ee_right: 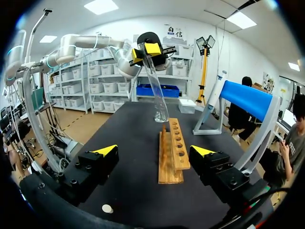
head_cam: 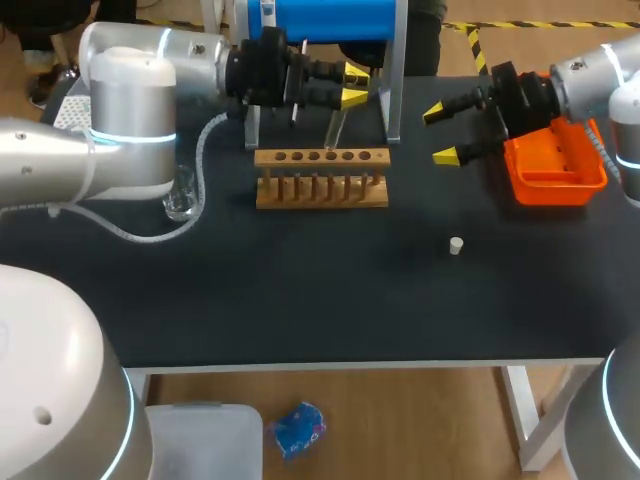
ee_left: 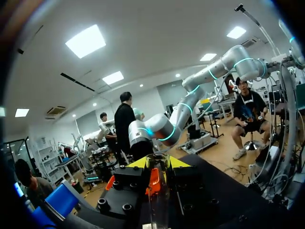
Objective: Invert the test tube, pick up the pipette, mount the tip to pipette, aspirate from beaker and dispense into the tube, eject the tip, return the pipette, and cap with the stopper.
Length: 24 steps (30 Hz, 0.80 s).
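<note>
My left gripper (head_cam: 350, 85) is shut on a clear glass test tube (head_cam: 335, 127), which hangs slightly tilted with its lower end just above the wooden rack (head_cam: 322, 178). From the left wrist, the tube (ee_left: 158, 191) runs straight out between the yellow fingertips (ee_left: 138, 162). The right wrist view has that tube (ee_right: 155, 86) over the rack's far end (ee_right: 171, 148), held by the left gripper (ee_right: 147, 49). My right gripper (head_cam: 445, 135) stands open and empty to the right of the rack, beside the orange tray (head_cam: 555, 170). A small white stopper (head_cam: 456, 245) lies on the mat; it shows as the stopper (ee_right: 107, 208) beneath my right gripper (ee_right: 154, 150).
A glass beaker (head_cam: 180, 198) stands at the left, under my left arm's cable. The blue pipette stand (head_cam: 330, 20) with its metal legs is right behind the rack. The black table mat (head_cam: 330, 290) stretches toward the front edge.
</note>
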Motion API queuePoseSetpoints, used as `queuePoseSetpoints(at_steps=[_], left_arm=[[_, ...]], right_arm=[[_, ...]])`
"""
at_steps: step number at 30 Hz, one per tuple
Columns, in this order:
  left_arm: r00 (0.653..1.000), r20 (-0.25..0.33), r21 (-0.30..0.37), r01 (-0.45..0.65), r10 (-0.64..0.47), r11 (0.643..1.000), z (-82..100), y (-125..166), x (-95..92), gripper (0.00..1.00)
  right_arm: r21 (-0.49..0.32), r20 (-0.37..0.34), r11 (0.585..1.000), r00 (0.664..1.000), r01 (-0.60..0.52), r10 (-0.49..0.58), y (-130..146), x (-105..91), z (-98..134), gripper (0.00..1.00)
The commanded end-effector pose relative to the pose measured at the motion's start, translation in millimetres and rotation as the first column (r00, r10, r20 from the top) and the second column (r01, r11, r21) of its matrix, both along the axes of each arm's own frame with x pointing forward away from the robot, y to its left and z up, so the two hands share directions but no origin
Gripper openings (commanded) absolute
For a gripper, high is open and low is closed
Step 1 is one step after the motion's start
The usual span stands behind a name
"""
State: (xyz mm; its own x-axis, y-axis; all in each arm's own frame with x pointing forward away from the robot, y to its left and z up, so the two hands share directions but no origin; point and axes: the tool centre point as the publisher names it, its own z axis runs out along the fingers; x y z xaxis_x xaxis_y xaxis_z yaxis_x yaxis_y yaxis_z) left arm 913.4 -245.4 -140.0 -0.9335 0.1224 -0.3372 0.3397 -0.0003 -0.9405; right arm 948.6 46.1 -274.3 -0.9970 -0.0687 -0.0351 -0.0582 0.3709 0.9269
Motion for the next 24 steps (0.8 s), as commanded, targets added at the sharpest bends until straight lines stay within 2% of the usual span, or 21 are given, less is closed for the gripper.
queuePoseSetpoints(at_steps=[1,9,11,13,14,16,24], left_arm=[[1.000,-0.012,0.002,-0.011,0.011,1.000,-0.6,1,0.0,0.00],[0.996,-0.088,0.009,0.007,-0.006,1.000,-1.0,4,12.9,0.00],[0.994,-0.105,-0.021,0.007,-0.009,1.000,-0.4,3,16.8,0.00],[0.993,-0.117,-0.008,0.009,-0.010,1.000,-1.9,2,21.3,0.00],[0.991,-0.133,-0.031,0.000,-0.004,1.000,-2.8,2,23.7,0.00],[0.992,-0.123,-0.022,0.002,-0.005,1.000,-3.4,1,28.7,0.00],[0.992,-0.123,-0.022,0.002,-0.005,1.000,-3.4,1,28.7,0.00]], right_arm=[[0.000,0.001,1.000,1.000,-0.001,0.001,-1,0.0,0,1.00],[0.000,0.001,1.000,1.000,-0.001,0.001,-1,0.0,0,1.00],[0.000,0.001,1.000,1.000,-0.001,0.001,-1,0.0,0,1.00],[0.000,0.001,1.000,1.000,-0.001,0.001,-1,0.0,0,1.00],[0.000,0.001,1.000,1.000,-0.001,0.001,-1,0.0,0,1.00],[0.000,0.001,1.000,1.000,-0.001,0.001,-1,0.0,0,1.00],[0.000,0.001,1.000,1.000,-0.001,0.001,-1,0.0,0,1.00]])
